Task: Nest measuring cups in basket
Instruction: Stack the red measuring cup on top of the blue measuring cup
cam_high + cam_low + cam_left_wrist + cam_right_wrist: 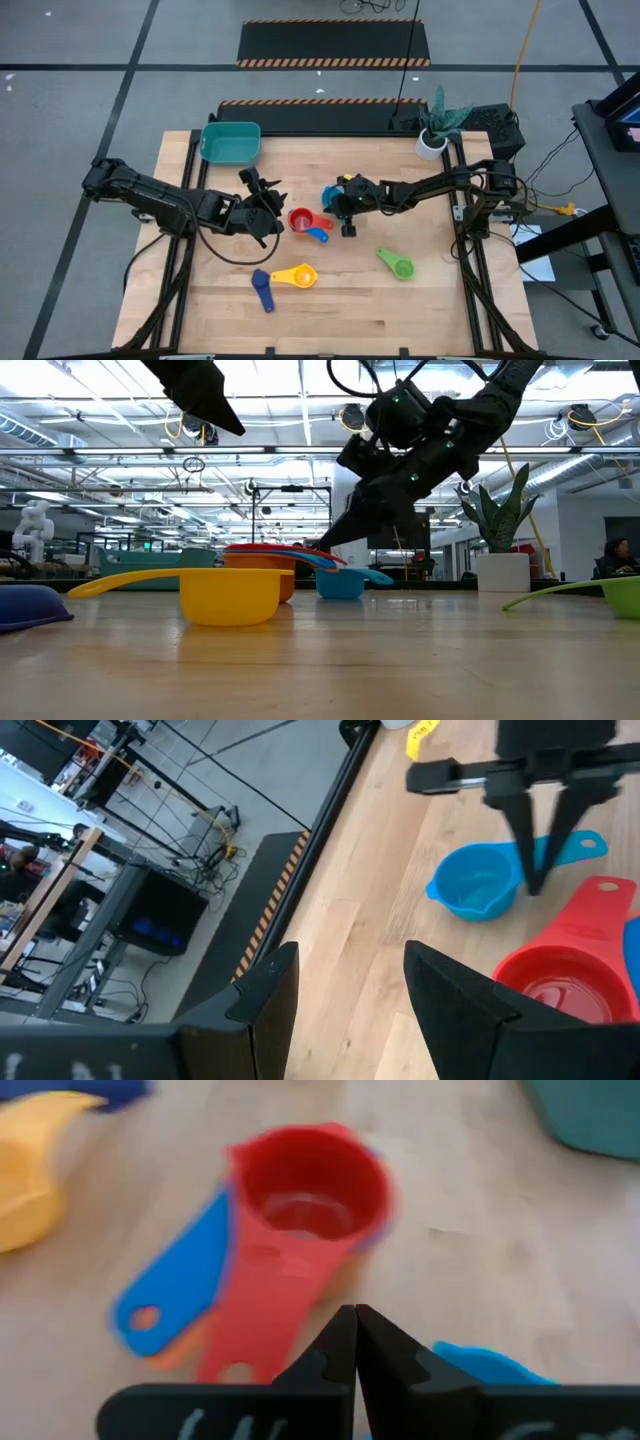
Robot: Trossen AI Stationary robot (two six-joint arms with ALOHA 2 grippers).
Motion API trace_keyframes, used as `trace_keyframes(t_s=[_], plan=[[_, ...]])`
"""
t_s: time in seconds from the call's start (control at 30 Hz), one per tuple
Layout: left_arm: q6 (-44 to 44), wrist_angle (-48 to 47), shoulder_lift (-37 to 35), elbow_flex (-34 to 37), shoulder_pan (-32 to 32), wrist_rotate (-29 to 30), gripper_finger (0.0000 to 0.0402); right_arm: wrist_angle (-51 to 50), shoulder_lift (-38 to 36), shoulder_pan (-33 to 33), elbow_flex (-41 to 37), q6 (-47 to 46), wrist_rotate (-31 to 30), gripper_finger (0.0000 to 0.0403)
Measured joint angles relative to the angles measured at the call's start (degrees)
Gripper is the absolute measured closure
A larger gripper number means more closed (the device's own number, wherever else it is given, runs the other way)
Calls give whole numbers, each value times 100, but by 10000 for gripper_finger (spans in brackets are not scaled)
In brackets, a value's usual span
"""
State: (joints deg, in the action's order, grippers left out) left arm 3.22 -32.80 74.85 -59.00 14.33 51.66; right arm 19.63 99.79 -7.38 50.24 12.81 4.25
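Note:
A red cup (305, 1195) sits nested in a blue cup (175, 1290), with an orange cup (262, 575) under both, at mid-table. A light blue cup (470, 885) stands beside the stack. My right gripper (355, 1320) is shut, its tips slanting down between the red cup's handle and the light blue cup. My left gripper (350, 970) hangs open above the table, left of the stack, with nothing between its fingers. Yellow (297, 275), dark blue (262, 290) and green (397, 263) cups lie nearer the front. The teal basket (230, 142) stands at the far left. My right gripper's shut fingertips (535, 870) come slanting down from the table's right side, at the free end of the red cup's handle (255, 1365). Whether they touch the handle or the light blue cup beside it, I cannot tell.
A white plant pot (432, 143) stands at the table's far right corner. Bare wood lies between the basket and the cup stack, and along the near edge in front of the yellow and dark blue cups.

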Motion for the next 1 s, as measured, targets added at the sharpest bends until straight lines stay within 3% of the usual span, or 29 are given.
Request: trace_keyframes(t_s=[0.1,0.47,1.0], plan=[[0,0,0,0,0,0,215,-110,0,-4,0,-39,-218,403],[0,2,0,0,0,0,215,-534,0,162,0,-122,-81,403],[0,2,0,0,0,0,215,-408,-2,332,0,-150,789,403]])
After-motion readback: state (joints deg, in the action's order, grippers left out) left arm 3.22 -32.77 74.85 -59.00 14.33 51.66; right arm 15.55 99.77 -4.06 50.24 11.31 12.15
